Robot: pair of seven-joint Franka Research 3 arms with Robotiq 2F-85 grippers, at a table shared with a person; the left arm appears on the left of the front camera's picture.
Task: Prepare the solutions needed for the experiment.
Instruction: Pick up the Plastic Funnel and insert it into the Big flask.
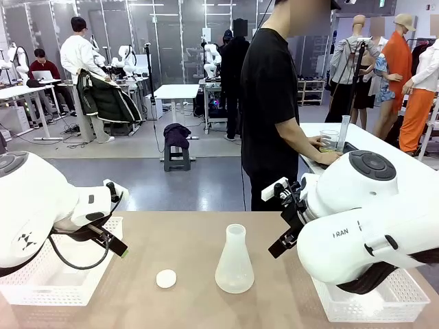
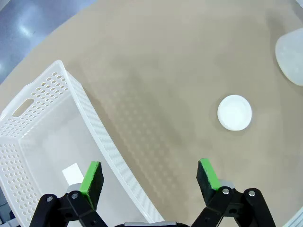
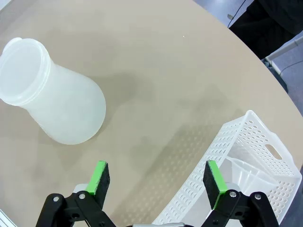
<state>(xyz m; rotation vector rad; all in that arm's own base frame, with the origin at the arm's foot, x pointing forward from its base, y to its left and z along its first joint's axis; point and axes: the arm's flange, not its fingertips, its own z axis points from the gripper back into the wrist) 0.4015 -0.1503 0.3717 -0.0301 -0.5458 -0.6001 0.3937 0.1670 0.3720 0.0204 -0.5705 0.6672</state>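
Note:
A translucent whitish conical flask [image 1: 234,260] stands upright at the middle of the tan table, uncapped; the solutions are hidden, as I cannot make out any liquid in it. A small white round cap [image 1: 166,278] lies to its left. My left gripper [image 1: 115,241] hovers open over the edge of the left basket; in the left wrist view the gripper [image 2: 150,176] is empty, with the cap [image 2: 234,112] ahead and the flask's edge [image 2: 292,56] at far right. My right gripper [image 1: 281,241] hangs open to the right of the flask; its wrist view has the gripper [image 3: 156,178] empty, near the flask [image 3: 52,104].
A white perforated basket [image 1: 48,284] sits at the table's left, another [image 1: 374,305] at the right. The right basket [image 3: 246,151] holds a white funnel-like piece [image 3: 248,172]. A person in black [image 1: 271,110] stands beyond the table, hands at a side table with a clear cylinder [image 1: 342,132].

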